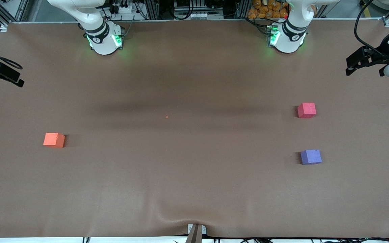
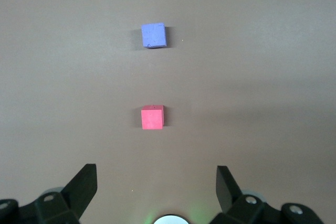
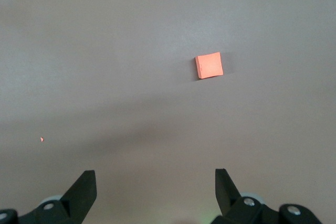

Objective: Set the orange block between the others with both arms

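While both arms hang high and wait at their ends of the table, you have the left gripper and the right gripper both spread wide and empty. Your orange block sits alone toward the right arm's end, well apart from the red block and the purple block, which lie toward the left arm's end, the purple one nearer the front camera. I judge the long carry your main risk: the orange block must probably pass from one arm to the other, and a handover on soft foam could slip or skew. The gap between red and purple looks modest, so a wide-open gripper coming down there could nudge either neighbour out of line.
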You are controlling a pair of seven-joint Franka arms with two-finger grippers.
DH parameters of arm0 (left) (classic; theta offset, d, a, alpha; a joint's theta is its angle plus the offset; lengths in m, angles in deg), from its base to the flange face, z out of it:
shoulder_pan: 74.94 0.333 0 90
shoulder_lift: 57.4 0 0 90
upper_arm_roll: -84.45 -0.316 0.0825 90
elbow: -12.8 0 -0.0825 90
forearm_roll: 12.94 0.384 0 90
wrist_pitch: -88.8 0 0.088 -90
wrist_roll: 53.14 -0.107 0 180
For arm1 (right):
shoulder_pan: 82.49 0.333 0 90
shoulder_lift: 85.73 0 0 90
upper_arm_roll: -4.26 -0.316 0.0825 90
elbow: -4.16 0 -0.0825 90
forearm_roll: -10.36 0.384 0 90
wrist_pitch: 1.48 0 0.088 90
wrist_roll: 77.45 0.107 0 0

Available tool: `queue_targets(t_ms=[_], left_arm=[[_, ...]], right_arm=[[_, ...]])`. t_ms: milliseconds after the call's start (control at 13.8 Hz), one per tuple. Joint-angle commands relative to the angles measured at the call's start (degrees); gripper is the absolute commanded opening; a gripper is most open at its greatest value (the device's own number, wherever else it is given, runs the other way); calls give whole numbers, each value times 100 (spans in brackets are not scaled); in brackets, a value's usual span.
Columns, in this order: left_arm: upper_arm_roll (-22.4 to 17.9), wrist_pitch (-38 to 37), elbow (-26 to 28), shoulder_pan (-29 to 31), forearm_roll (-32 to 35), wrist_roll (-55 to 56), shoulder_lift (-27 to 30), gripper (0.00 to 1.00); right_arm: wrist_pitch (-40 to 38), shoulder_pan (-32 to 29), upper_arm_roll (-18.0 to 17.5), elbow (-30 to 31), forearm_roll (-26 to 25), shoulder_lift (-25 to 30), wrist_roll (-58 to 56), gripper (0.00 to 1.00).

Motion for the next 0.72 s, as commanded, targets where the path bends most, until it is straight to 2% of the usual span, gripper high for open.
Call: queue_targets(t_ms=[0, 362, 652], left_arm=[[-1, -133, -209, -4, 100, -124, -78, 100], [-19, -133, -201, -30, 117, -124, -140, 100], [-19, -133, -209, -21, 117, -132, -201, 100]], right_arm=[[57, -113, -27, 105, 63, 18, 29, 100], [66, -193, -27, 105, 63, -140, -86, 100], [477, -332, -18, 132, 28, -815, -427, 100]])
